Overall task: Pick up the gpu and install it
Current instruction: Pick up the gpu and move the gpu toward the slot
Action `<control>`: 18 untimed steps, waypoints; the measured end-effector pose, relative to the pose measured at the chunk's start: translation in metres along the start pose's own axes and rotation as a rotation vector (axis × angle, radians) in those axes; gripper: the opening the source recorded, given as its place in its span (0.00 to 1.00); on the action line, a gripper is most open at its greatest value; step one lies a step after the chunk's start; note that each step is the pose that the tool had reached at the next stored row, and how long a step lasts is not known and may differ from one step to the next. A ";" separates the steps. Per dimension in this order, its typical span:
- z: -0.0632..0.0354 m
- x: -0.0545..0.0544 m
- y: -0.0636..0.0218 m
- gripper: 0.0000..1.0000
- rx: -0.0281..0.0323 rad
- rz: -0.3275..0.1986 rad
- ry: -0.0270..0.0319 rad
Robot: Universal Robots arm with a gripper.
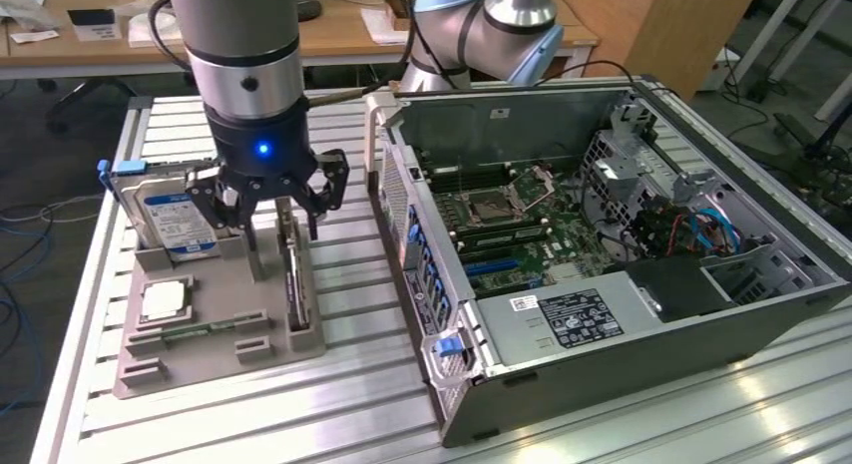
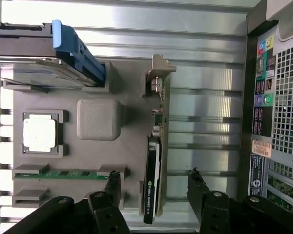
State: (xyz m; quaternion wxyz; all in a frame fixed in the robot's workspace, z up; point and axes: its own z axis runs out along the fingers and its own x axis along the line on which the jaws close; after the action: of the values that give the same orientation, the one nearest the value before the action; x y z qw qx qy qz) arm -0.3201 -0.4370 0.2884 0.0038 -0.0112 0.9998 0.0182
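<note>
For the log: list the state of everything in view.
gripper: fingers open, straddling the gpu.
gpu: on edge in the holder, ungripped.
hard drive: upright in its slot.
processor: flat in its pocket.
memory stick: flat in its groove.
computer case: side open.

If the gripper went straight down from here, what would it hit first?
Probably the gpu: it stands on edge in the grey holder, and the gripper's open fingers straddle it. The fingers should pass either side; depth is hard to judge.
</note>
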 end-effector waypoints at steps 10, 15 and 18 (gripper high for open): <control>0.0184 0.000 0.0071 0.66 0.0013 0.000 0.0001; 0.0274 0.000 0.0060 0.66 0.0015 0.011 -0.0003; 0.0328 0.000 0.0046 0.66 0.0015 0.024 -0.0010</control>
State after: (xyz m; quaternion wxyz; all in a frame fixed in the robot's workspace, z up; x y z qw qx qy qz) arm -0.3202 -0.4312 0.2558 0.0042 0.0009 0.9998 0.0175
